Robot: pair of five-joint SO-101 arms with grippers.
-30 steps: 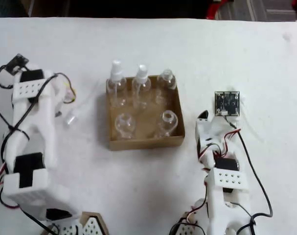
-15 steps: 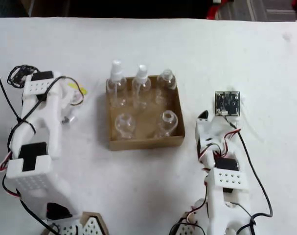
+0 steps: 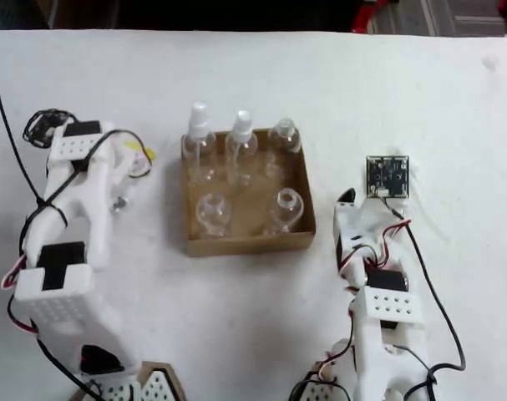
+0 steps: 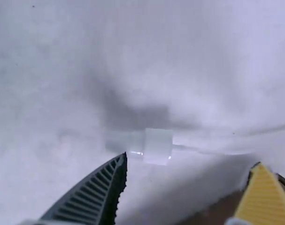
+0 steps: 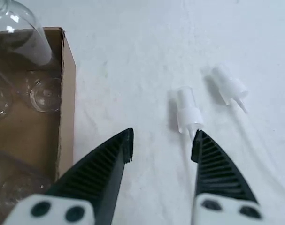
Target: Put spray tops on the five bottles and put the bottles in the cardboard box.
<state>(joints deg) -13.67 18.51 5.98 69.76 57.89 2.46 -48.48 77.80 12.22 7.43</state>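
High view sets the cardboard box (image 3: 249, 244), holding five bottles (image 3: 240, 150), two capped, mid-table, the left gripper (image 4: 189, 161) spread wide just short of a lying spray top (image 4: 156, 146), the right gripper (image 5: 164, 135) likewise parted beside the box's wall, near two loose tops (image 5: 187, 112).

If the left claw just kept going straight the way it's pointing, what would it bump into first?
Most likely the loose spray top lying on the white table, just ahead of the open left gripper. Depth is hard to judge from this view.
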